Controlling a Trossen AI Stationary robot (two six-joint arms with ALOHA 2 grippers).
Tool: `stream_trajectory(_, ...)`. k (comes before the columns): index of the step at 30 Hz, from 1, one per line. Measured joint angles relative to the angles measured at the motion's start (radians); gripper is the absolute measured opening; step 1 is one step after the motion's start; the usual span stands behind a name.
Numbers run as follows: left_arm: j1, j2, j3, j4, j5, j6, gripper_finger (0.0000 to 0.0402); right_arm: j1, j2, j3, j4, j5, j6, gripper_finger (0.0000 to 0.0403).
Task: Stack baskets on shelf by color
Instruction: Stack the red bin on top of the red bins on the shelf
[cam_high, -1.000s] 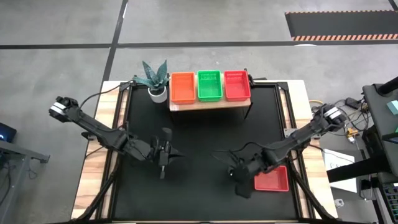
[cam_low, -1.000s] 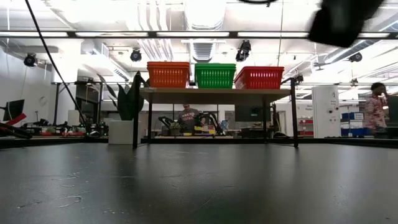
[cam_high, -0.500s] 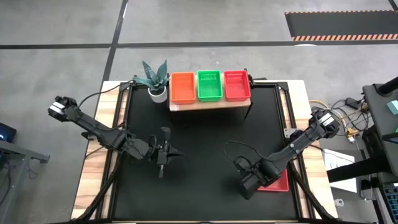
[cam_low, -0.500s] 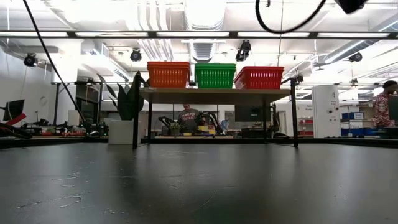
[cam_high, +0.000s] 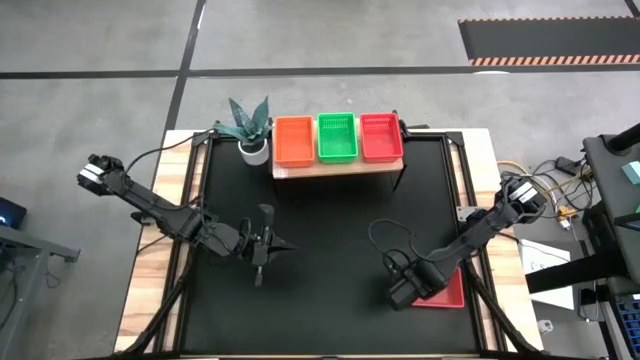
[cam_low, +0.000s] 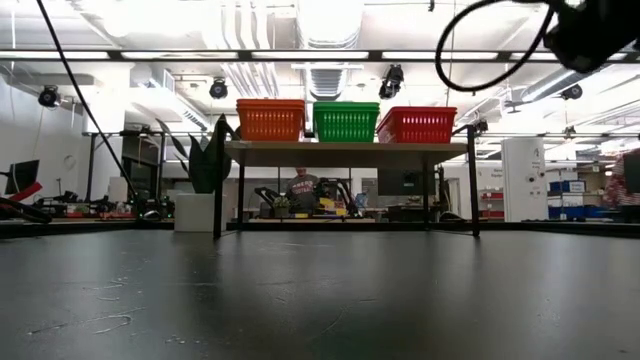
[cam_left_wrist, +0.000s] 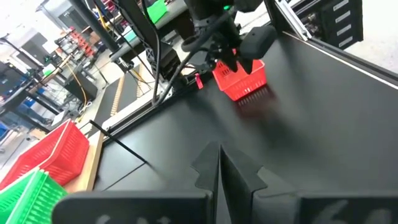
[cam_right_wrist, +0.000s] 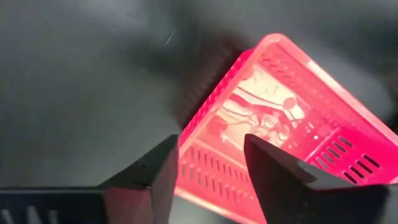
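Three baskets sit side by side on the light-wood shelf (cam_high: 338, 168) at the table's far edge: orange (cam_high: 293, 140), green (cam_high: 337, 137) and red (cam_high: 381, 136). A loose red basket (cam_high: 447, 292) rests flat on the black tabletop at the near right. My right gripper (cam_right_wrist: 208, 155) is open over that basket's left end. One finger stands outside the wall and the other over the inside. My left gripper (cam_high: 285, 246) is shut with nothing in it, above the table's left half. My right gripper comes down on the loose red basket's left end wall (cam_right_wrist: 205, 158) from above, a finger on either side of it. I cannot tell whether the fingers touch the wall. The basket lies flat on the table.
A potted plant (cam_high: 250, 128) stands just left of the shelf. Cables loop above the right arm (cam_high: 385, 240). Bare black tabletop lies between the arms and the shelf. Beyond the table a person (cam_low: 302, 190) shows under the shelf.
My right gripper has moved toward the table's near right corner and down, and now covers the left end of the loose red basket. The basket has stayed in place.
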Motion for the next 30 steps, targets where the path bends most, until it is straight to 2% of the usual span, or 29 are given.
stream_trajectory(5, 0.000, 0.000, 0.000, 0.000, 0.000, 0.008, 0.0000, -0.003, 0.000, -0.052, 0.080, 0.000, 0.001, 0.0191)
stream_trajectory(11, 0.000, 0.000, 0.000, 0.000, 0.000, 0.008, 0.0000, -0.003, 0.000, -0.122, 0.228, 0.000, 0.017, 0.0178)
stream_trajectory(16, 0.000, 0.000, 0.000, 0.000, 0.000, 0.008, 0.0000, -0.002, 0.000, -0.149, 0.285, 0.000, 0.041, 0.0140)
stream_trajectory(26, 0.000, 0.000, 0.000, -0.001, 0.000, 0.007, 0.0000, -0.002, 0.000, -0.122, 0.283, 0.003, 0.001, 0.0022)
stream_trajectory(30, 0.000, 0.000, 0.000, -0.001, 0.000, 0.007, 0.0000, -0.002, 0.000, -0.083, 0.282, 0.002, -0.128, 0.0013)
